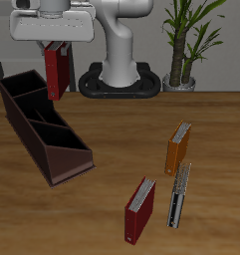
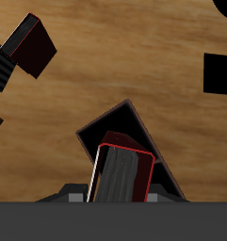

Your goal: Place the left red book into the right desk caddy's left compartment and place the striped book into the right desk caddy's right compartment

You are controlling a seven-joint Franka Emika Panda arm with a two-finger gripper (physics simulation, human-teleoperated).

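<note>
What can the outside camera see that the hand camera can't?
Only the exterior view shows the orange book, the plant and the whole long desk caddy. Only the wrist view looks straight down the held book's end into one caddy compartment below it. Both show the red book held in the gripper, above the caddy.

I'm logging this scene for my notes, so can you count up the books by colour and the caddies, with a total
Red books: 2, one held in the gripper above the desk caddy, one standing near the table's front edge
Orange books: 1
Striped books: 1
Desk caddies: 1
Total: 5 things
</note>
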